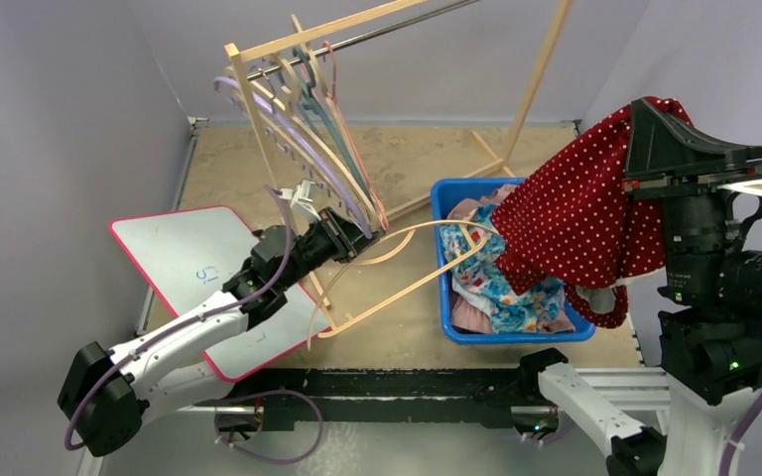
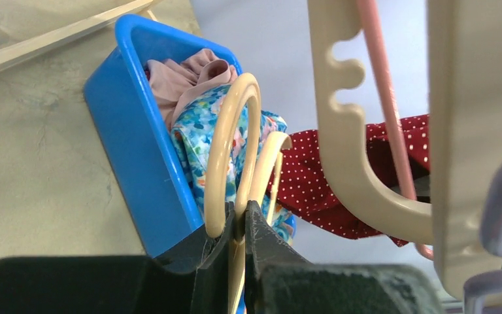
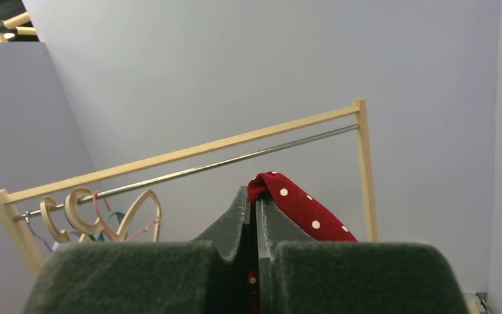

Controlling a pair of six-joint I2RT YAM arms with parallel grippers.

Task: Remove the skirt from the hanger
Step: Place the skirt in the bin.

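The red skirt with white dots [image 1: 575, 213] hangs from my right gripper [image 1: 647, 104], which is raised high at the right and shut on a fold of it [image 3: 301, 212]. Its lower part drapes over the blue bin. My left gripper [image 1: 357, 238] is shut on the beige hanger [image 1: 407, 290] near its hook. The hanger's far end reaches over the bin beside the skirt's left edge; I cannot tell if they touch. In the left wrist view the hanger [image 2: 225, 150] is pinched between the fingers of that gripper [image 2: 238, 212], with the skirt [image 2: 314, 190] behind it.
A blue bin [image 1: 516, 335] holds floral and pink clothes. The wooden rack [image 1: 546, 59] stands at the back with several empty hangers [image 1: 317, 129] bunched at its left end. A white board with a pink edge [image 1: 179, 258] lies under the left arm.
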